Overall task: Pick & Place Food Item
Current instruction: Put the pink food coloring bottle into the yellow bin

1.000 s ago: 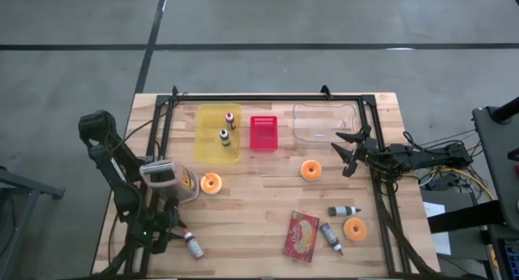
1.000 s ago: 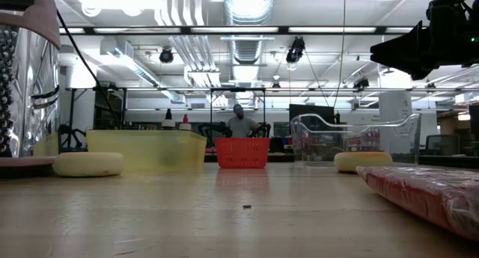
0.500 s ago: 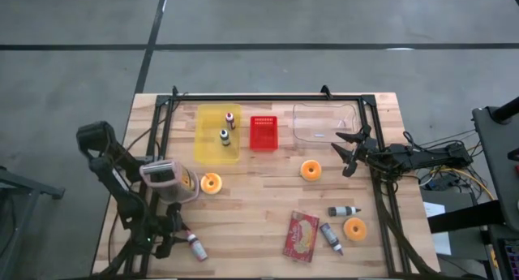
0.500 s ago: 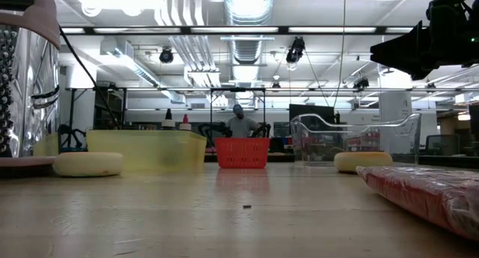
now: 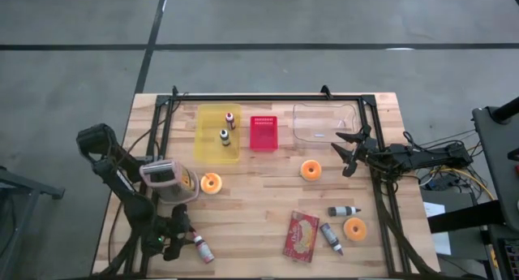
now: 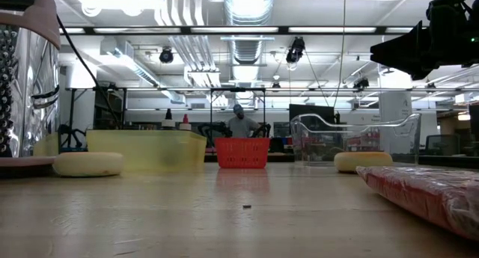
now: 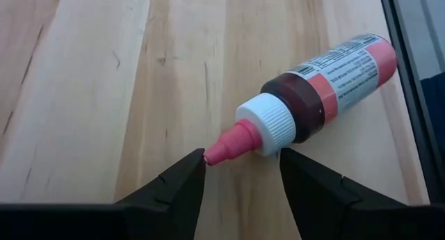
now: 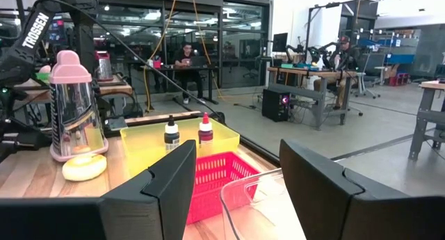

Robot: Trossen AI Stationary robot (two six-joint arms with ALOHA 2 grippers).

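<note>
A small bottle (image 7: 316, 94) with a white cap and pink nozzle lies on its side on the wood near the table's front left corner, also in the high view (image 5: 201, 249). My left gripper (image 7: 243, 156) (image 5: 174, 241) slants down at it, open, one finger on each side of the nozzle. My right gripper (image 5: 350, 154) (image 8: 233, 170) hangs open and level above the table's right side, with nothing between its fingers. My left gripper has one fingertip (image 7: 197, 160) right at the tip of the pink nozzle (image 7: 208, 155); whether they touch, I cannot tell. The other finger is right at the edge of the white cap. The fingers come slanting down, along the lying bottle.
A pink-topped metal grater (image 5: 169, 181) stands just behind the left gripper. Orange rounds (image 5: 211, 183) (image 5: 310, 170) (image 5: 354, 228), a red packet (image 5: 301, 236) and two bottles (image 5: 345, 210) (image 5: 331, 236) lie about. Yellow bin (image 5: 204, 142), red basket (image 5: 263, 132), clear bin (image 5: 326, 122) at the back.
My left gripper has moved toward the table's near edge and a little right, sinking slightly, still open. The bottle in front of it has slid a short way toward the right with it, still lying on its side.
</note>
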